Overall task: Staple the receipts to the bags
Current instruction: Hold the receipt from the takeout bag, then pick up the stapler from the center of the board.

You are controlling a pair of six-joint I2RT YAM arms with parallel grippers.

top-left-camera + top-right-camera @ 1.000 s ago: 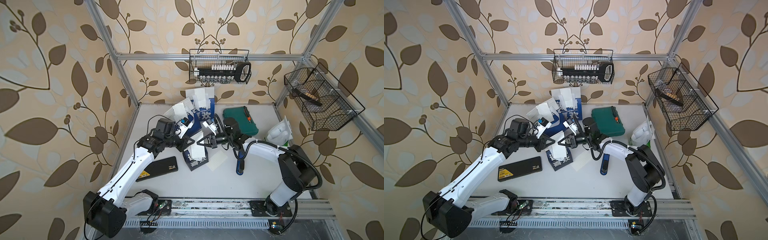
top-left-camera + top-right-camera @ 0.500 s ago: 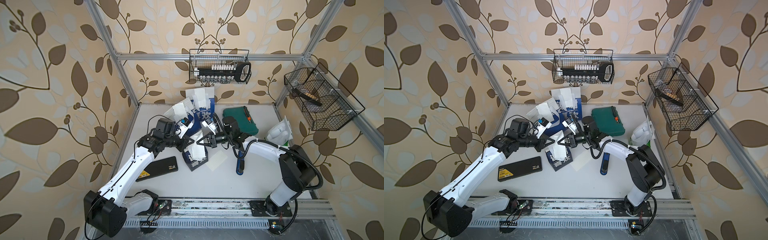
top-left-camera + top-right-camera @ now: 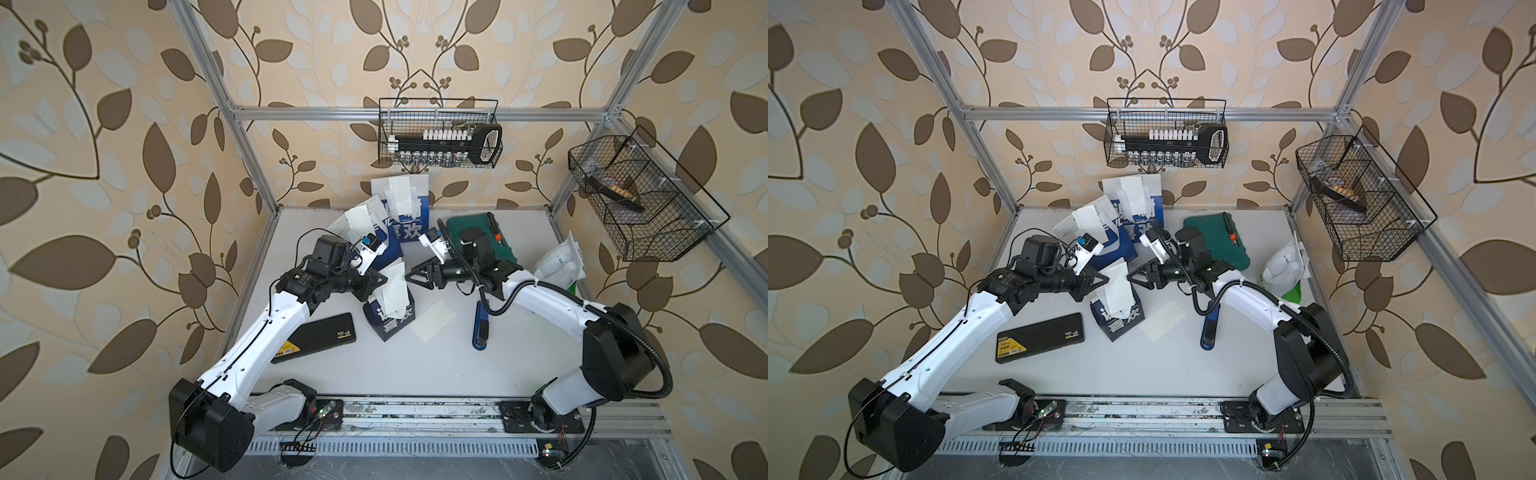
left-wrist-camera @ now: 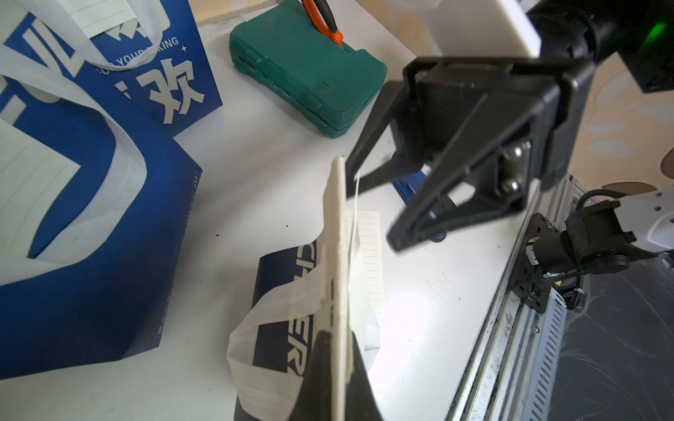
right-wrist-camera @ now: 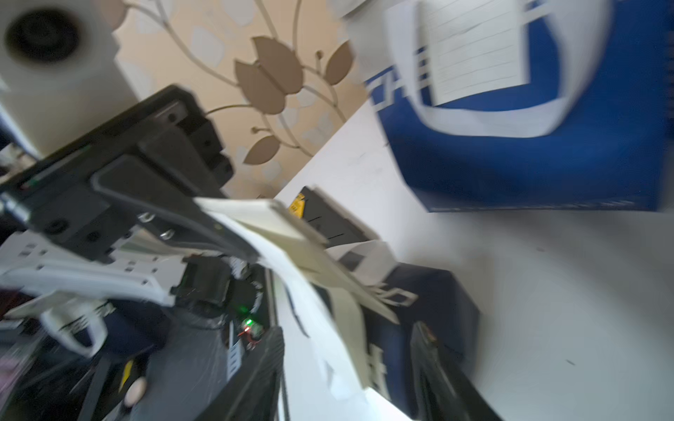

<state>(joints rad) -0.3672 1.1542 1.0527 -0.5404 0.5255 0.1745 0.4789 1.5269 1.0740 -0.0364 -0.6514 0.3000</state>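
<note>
We see the left claw (image 3: 381, 279) closed tight on a receipt (image 3: 394, 286) together with the white handle (image 4: 337, 233) of the small bag (image 3: 390, 322), which sits on the table (image 3: 415, 365) just below its tips. In the left wrist view the paper and the handle stand edge-on and run straight ahead from between the pads. The right claw (image 3: 411, 276) faces it from the opposite side, its tips almost at the edge of the paper, its jaws clearly apart and nothing between them. We judge that this is the holding step: slip and handle are laid together and wait for the staple. The stapler (image 3: 481, 328) lies flat on the table behind the right claw, beside its forearm, well apart from the tips, and no claw has it. So the next move, as we think, belongs to the right claw: turn back and down, take the stapler, bring its mouth over the two layers just ahead of the left claw's tips, and press. The left claw should not loosen, because the thin paper can slip out. A loose slip (image 3: 432, 326) lies between bag and stapler.
</note>
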